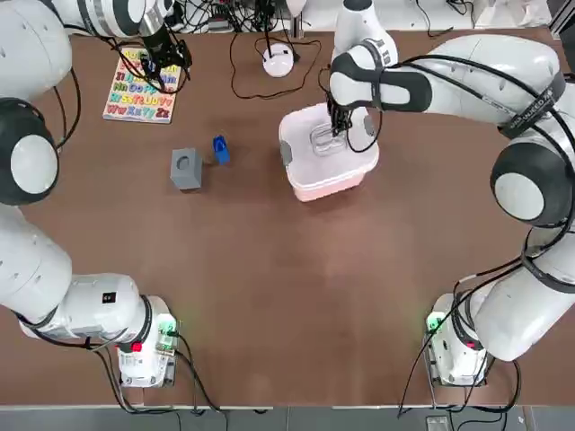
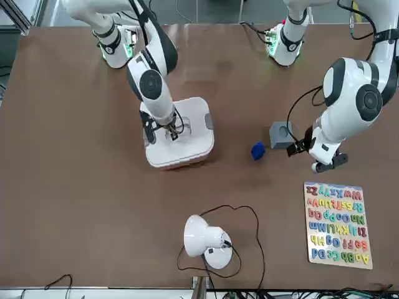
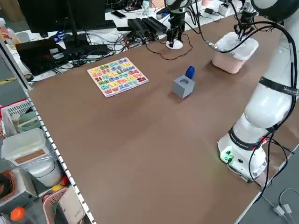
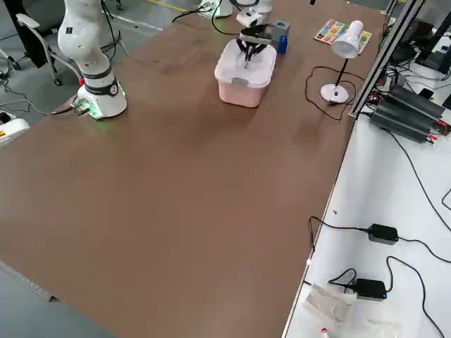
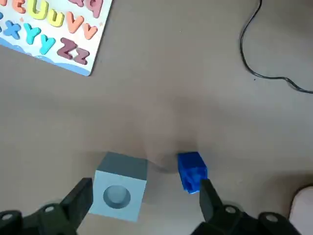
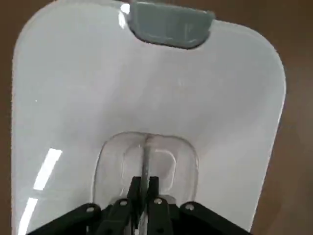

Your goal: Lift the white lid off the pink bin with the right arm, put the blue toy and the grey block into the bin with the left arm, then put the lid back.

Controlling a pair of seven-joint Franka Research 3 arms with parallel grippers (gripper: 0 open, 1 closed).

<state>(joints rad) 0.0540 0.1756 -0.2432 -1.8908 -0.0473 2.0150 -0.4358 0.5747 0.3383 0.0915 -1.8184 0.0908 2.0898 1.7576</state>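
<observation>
Top view: white lid (image 1: pixel 310 166) on pink bin (image 1: pixel 331 188), right of centre toward the far side, grey block (image 1: pixel 186 169) and blue toy (image 1: pixel 221 149) left of it on the tabletop (image 1: pixel 269 296). Left wrist: left claw (image 5: pixel 149 188) wide open, holding nothing, above block and toy. Right wrist: right claw (image 6: pixel 144 188) closed on the lid's clear handle (image 6: pixel 168 161), so lid-grasp step; next likely a straight lift, watching for slip or the bin coming along.
</observation>
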